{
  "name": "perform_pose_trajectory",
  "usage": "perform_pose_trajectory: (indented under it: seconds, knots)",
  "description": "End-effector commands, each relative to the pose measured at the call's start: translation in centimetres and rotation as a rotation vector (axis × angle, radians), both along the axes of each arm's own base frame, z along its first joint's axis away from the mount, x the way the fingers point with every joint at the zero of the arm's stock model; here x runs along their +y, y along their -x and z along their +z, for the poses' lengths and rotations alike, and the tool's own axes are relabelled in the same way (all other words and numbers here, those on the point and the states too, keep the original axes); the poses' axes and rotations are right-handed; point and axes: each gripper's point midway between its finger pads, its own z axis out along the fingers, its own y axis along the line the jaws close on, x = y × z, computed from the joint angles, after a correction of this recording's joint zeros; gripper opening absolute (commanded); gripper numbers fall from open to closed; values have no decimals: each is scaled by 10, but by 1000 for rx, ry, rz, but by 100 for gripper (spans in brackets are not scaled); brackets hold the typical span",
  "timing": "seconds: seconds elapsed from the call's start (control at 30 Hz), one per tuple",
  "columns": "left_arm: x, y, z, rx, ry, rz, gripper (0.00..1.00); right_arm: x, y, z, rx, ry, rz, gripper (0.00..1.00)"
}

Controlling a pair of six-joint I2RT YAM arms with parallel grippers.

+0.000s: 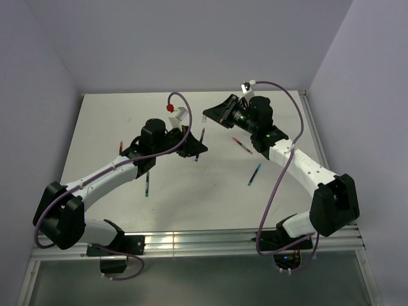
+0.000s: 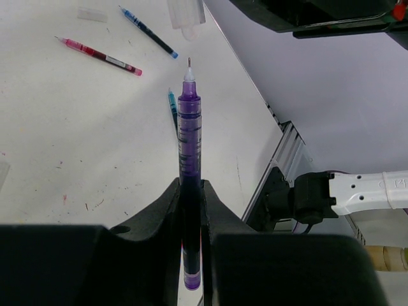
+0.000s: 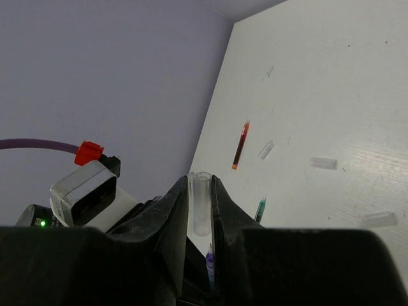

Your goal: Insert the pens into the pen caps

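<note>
While my left gripper (image 2: 190,191) clamps the purple pen (image 2: 189,127) by its barrel, tip forward | my right gripper (image 3: 201,188) pinches a clear pen cap (image 3: 201,210) just beyond that pen's tip, not touching | red pen (image 2: 99,56) and blue pen (image 2: 148,32) lie on the table (image 2: 76,146) beyond it.

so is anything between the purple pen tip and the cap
Nothing visible does. In the left wrist view the purple pen, clamped in the left gripper, has only open air between its tip and the clear cap in the right gripper.
</note>
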Motion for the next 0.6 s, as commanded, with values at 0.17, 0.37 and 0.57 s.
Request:
perform_pose_trajectory:
  seconds: [0.17, 0.37, 0.57]
  knots:
    - [2, -4, 39, -117, 45, 19, 0, 8, 0, 2, -37, -4, 25, 0]
    - [3, -5, 36, -114, 36, 25, 0, 8, 0, 3, -39, -2, 22, 0]
    - [4, -7, 33, -108, 27, 35, 0, 8, 1, 5, -44, -1, 24, 0]
